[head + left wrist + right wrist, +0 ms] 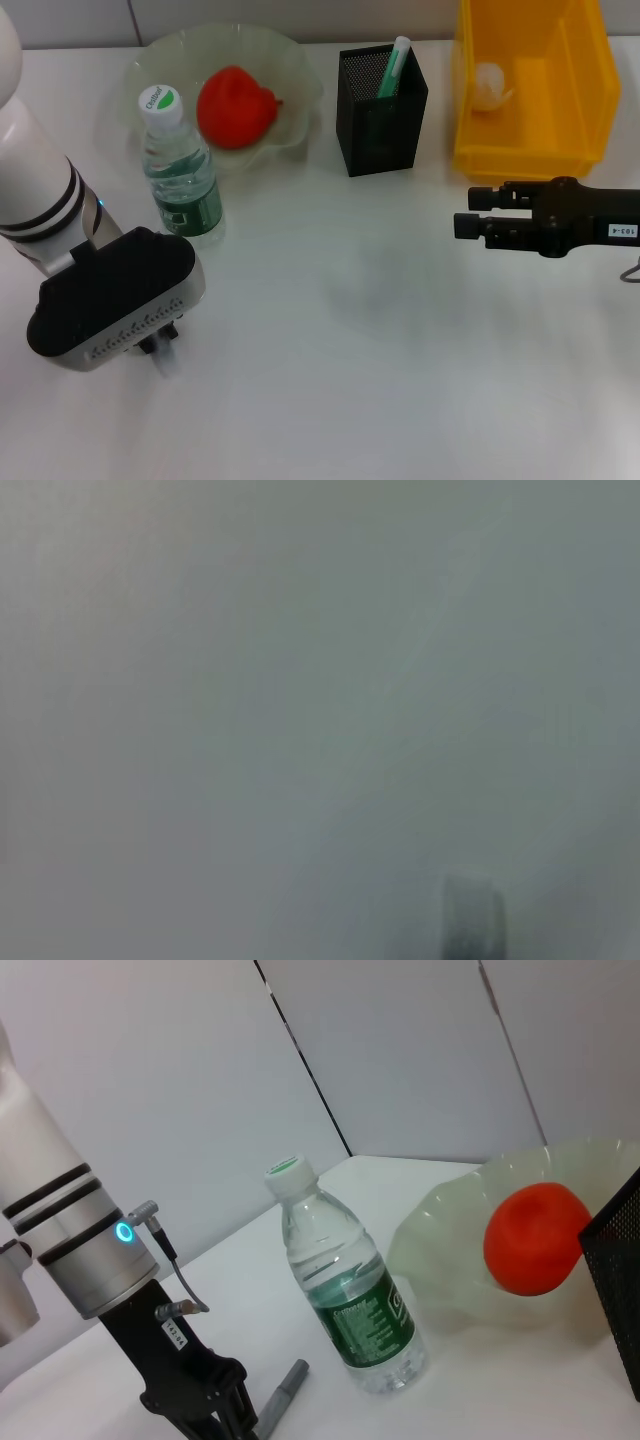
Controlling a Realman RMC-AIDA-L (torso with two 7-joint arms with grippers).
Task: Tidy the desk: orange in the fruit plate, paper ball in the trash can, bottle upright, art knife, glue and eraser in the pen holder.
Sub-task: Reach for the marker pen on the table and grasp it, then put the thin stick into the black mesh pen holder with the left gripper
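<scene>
The bottle (180,170) (345,1300) stands upright beside the fruit plate (300,70), which holds the orange (235,107) (535,1238). A paper ball (490,85) lies in the yellow trash can (580,90). A green and white stick, probably the glue (393,68), leans in the black mesh pen holder (375,125). The grey art knife (283,1397) lies flat on the table in front of the bottle. My left gripper (220,1425) has just closed on it, and in the head view my wrist housing (110,300) hides it. My right gripper (468,212) hovers open and holds nothing. The eraser is out of view.
The white table stretches wide between my two arms. The trash can sits at the back right, just behind my right arm. The left wrist view shows blurred grey table surface and the knife at the bottom edge.
</scene>
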